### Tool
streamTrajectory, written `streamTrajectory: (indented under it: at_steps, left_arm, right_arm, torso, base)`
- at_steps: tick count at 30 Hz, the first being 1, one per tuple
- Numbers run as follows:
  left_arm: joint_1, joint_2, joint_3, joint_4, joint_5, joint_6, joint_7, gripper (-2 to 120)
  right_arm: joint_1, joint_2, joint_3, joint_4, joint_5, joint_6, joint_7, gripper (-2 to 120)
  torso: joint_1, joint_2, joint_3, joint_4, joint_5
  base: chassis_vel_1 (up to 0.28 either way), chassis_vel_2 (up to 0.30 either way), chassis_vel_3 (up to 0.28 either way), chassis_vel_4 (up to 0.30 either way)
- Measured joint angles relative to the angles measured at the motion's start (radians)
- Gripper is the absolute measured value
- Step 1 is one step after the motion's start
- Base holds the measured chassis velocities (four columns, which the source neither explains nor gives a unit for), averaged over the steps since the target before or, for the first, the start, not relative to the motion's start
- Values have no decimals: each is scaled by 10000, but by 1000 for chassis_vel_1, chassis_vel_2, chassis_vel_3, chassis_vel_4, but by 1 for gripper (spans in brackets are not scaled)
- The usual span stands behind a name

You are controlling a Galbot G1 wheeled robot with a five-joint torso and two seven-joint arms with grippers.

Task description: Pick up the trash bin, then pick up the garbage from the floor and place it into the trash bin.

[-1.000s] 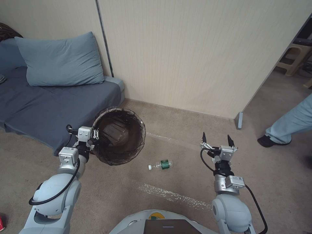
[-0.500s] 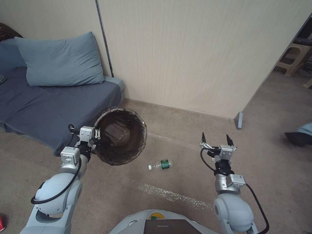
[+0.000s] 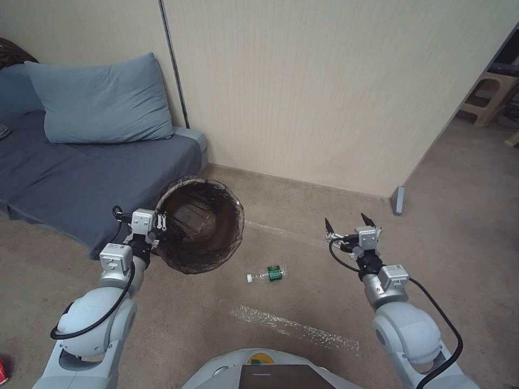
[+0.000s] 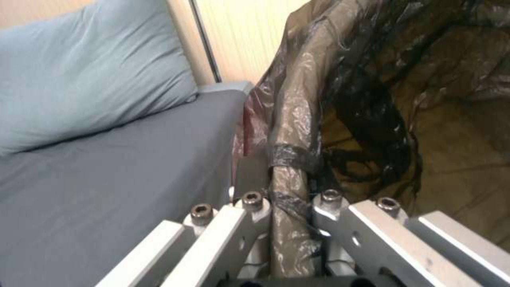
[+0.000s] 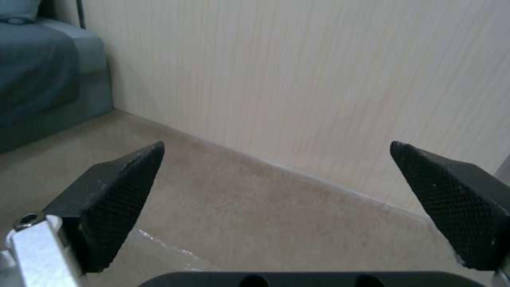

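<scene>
Right pincer (image 3: 349, 226) swung left toward the clear green-labelled bottle (image 3: 267, 274) lying on carpet, fingers spread wide. Left pincer (image 3: 160, 222) clamping rim of small round bag-lined trash bin (image 3: 200, 224), held beside sofa. Bottle pickup looks next.

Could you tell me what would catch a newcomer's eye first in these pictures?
Probably the bin, lined with a dark bag and held tilted above the carpet beside the sofa, the left gripper clamped on its rim. Next, the lone bottle with a green label, lying on the carpet between the arms. The right gripper hovers over bare carpet to the bottle's right, jaws wide open.
</scene>
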Motion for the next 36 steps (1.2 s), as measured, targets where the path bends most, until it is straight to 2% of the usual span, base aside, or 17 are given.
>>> streamTrajectory:
  at_steps: [3, 5, 6, 7, 9, 12, 14, 16, 17, 21, 22, 24, 36]
  left_arm:
    - [3, -82, 29, -31, 15, 11, 1, 3]
    - [0, -84, 31, -31, 26, 28, 1, 3]
    - [-8, -84, 28, -32, 35, 37, 1, 3]
    - [-8, -84, 28, -32, 35, 37, 1, 3]
    - [-13, -123, 16, -29, 54, 52, 0, 3]
    - [-14, -176, 16, 15, 81, 51, 1, 3]
    - [-23, -252, 29, 146, 170, 48, 1, 3]
    - [-75, -274, 19, 262, 189, 52, 4, 3]
    - [-75, -274, 19, 262, 189, 52, 4, 3]
    - [-159, -435, -54, 448, 254, 50, 3, 3]
    - [-159, -435, -54, 448, 254, 50, 3, 3]
    - [-157, -498, -63, 463, 281, 49, 4, 3]
    - [-99, -630, -108, 512, 416, 10, 8, 3]
  right_arm:
    - [311, -1515, -186, 202, 866, -1228, 61, 100]
    - [368, -1763, -219, 241, 1017, -1444, 74, 100]
    - [299, -1725, -153, 156, 649, -878, 50, 100]
    - [299, -1725, -153, 156, 649, -878, 50, 100]
    - [354, -1379, -224, -104, 453, -492, -3, 100]
    - [729, -1680, -459, -311, 854, -845, -23, 100]
    - [1494, -2572, -975, -699, 1791, -1751, -67, 100]
    - [2103, -3349, -1387, -1004, 2548, -2495, -99, 100]
    - [2103, -3349, -1387, -1004, 2548, -2495, -99, 100]
    - [3250, -4890, -2147, -1557, 3951, -3869, -155, 100]
    - [3250, -4890, -2147, -1557, 3951, -3869, -155, 100]
    - [3596, -5375, -2370, -1735, 4375, -4286, -171, 100]
    - [4071, -5494, -2897, -2080, 4574, -4511, -221, 100]
  torso:
    - [0, 0, 0, -1, 0]
    - [0, 0, 0, -1, 0]
    - [0, 0, 1, 3, 0]
    - [0, 0, 1, 3, 0]
    - [0, 0, 0, -13, 2]
    - [0, 0, 0, -6, -1]
    - [0, 0, 1, 3, 0]
    - [0, 0, 0, -3, 1]
    - [0, 0, 0, -3, 1]
    - [0, 0, 1, -2, 0]
    - [0, 0, 1, -2, 0]
    - [0, 0, 1, 0, -1]
    - [0, 0, 0, -6, -6]
  base:
    - [0, 0, 0, 0]
    - [0, 0, 0, 0]
    - [0, 0, 0, 0]
    - [0, 0, 0, 0]
    - [0, 0, 0, 0]
    - [0, 0, 0, 0]
    - [0, 0, 0, 0]
    - [0, 0, 0, 0]
    - [0, 0, 0, 0]
    - [0, 0, 0, 0]
    - [0, 0, 0, 0]
    - [0, 0, 0, 0]
    - [0, 0, 0, 0]
